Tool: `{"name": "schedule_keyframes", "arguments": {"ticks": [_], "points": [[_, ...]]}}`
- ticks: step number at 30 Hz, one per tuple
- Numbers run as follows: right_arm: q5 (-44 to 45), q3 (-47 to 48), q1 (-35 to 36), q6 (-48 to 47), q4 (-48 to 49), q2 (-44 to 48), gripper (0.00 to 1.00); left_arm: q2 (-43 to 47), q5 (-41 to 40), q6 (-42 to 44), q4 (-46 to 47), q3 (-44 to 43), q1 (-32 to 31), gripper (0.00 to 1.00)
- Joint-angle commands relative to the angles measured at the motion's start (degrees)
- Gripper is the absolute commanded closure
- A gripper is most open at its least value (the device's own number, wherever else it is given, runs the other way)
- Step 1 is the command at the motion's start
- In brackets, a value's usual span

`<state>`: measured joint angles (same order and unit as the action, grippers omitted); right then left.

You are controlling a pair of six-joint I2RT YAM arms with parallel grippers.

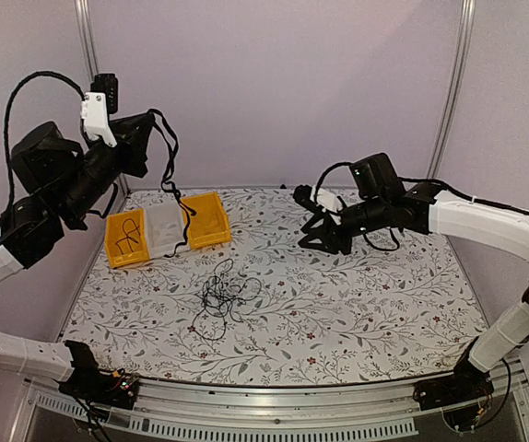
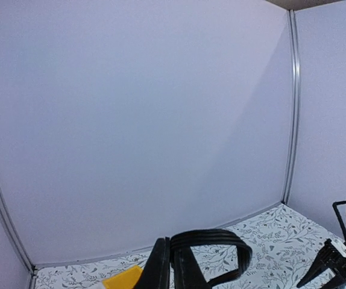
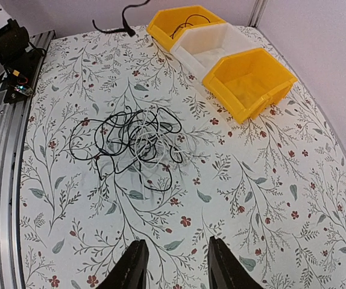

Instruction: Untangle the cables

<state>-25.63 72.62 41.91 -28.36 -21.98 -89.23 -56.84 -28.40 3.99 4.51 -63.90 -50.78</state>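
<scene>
Lifting one strand clear is the step in hand, by our read. Our left gripper is clamped fully shut on a single cable and sits high over the far-left of the table. The wrist view shows a loop of that strand pinched at the fingers.

That held cable runs near-vertical, with its top at the jaws and its tail down over the white bin. We can't tell if the tail touches the bin. The left yellow bin already has a cable in it.

The rest of the cables are a loose tangle lying flat mid-table, well apart from the bins. It's slightly longer near-to-far, with loops going all ways, so it has no real heading.

Our right gripper is part-open with nothing in it. It hovers above bare table just beside the tangle, on the right side.

Next move, as we judge it:
- **Left:** lower over a free bin and release.
- **Right:** needs a clean pinch on one outer loop, not the knot core, or the whole clump may lift.
</scene>
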Motion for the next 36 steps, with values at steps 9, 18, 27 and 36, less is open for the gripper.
{"name": "schedule_keyframes", "arguments": {"ticks": [9,18,27,36], "points": [[-1.4,-12.7,-6.4,-3.6,7.8,7.5,0.5,2.6,-2.9,0.6,-17.9,-5.6,17.8,1.0],[-3.3,-14.3,-6.4,-4.8,8.7,5.5,0.49,0.2,4.5,1.2,-16.6,0.5,34.1,1.0],[-2.3,-15.0,-6.4,-6.6,8.9,5.5,0.49,-4.4,15.0,-1.4,-10.7,4.8,45.8,1.0],[-1.7,-15.4,-6.4,-7.8,8.6,4.8,0.49,-12.6,17.7,-1.4,-6.3,-0.4,50.0,1.0]]}}
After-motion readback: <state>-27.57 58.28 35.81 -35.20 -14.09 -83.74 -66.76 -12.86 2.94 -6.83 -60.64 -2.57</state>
